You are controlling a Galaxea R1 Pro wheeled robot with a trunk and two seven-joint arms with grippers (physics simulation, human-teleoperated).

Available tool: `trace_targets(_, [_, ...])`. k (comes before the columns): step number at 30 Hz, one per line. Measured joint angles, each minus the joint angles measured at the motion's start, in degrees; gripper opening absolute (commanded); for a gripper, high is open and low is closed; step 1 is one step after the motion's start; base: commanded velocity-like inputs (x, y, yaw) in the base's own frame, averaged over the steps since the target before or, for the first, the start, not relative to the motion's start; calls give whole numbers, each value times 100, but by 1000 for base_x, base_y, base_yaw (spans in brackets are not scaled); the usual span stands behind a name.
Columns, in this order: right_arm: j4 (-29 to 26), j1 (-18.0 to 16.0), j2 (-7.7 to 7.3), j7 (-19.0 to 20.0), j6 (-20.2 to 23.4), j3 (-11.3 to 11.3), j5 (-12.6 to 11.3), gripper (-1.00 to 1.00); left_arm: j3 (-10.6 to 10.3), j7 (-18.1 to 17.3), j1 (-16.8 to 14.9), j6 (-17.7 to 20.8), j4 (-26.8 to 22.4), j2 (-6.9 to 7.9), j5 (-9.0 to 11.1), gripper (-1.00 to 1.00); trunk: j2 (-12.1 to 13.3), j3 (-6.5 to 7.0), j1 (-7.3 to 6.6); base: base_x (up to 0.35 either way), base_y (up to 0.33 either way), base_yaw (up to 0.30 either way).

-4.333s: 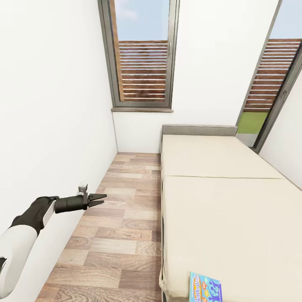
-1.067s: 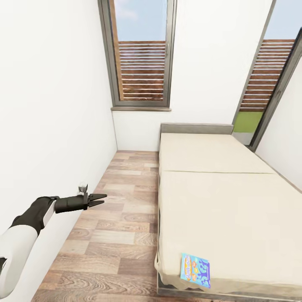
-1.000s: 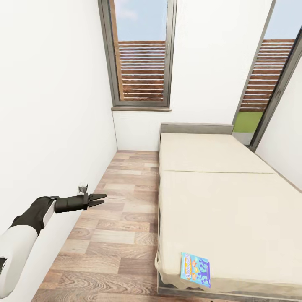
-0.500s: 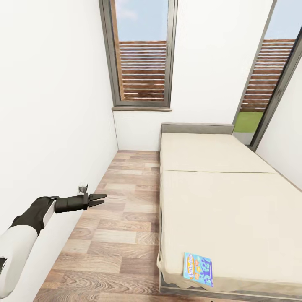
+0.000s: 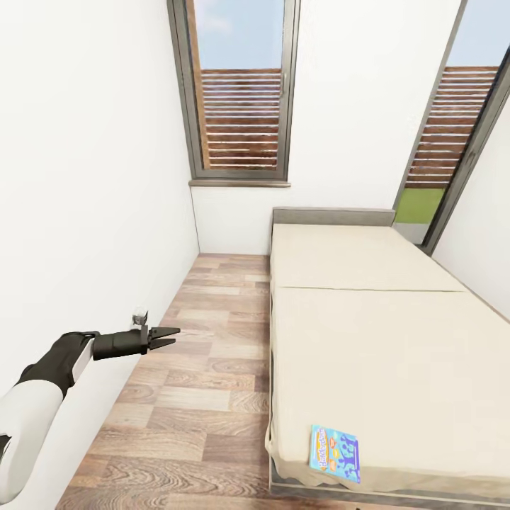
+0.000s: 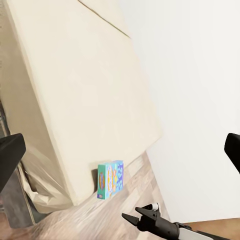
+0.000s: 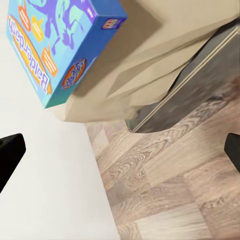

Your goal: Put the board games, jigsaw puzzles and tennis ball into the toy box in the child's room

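Bed (image 5: 375,333) with a cream two-part mattress runs along the right of the head view, and one board game (image 5: 335,453), the small teal-blue box, lies flat at its near foot corner, close to the mattress edge. No second game shows on the mattress. The toy box and the other toys are out of frame, so this looks like an approach to the bed for a first pick-up.

The left gripper (image 5: 170,336) is held out level above the wood floor (image 5: 205,368), beside the white wall and well apart from the box; its jaws stand wide open and hold nothing, a carrying pose that keeps the arm out of the way while the base lines up. In the left wrist view the box (image 6: 111,180) sits at the mattress corner. The right wrist view looks onto the box (image 7: 57,42) near that corner with the dark bed frame (image 7: 190,85) beside it; the right jaws' dark tips sit far apart at the frame's edges, wide open and empty, probably readied for the grasp.
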Motion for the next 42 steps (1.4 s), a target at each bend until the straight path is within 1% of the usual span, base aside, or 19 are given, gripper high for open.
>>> trace_targets(5, [0, 0, 0, 6, 0, 0, -2, 100, 1, -1, 0, 7, 0, 0, 0, 100, -201, -90, 110, 0, 0, 0])
trace_targets(42, [1, 0, 2, -18, -21, -15, -14, 100, 3, -6, -1, 5, 0, 19, 2, 100, -202, -90, 110, 0, 0, 0])
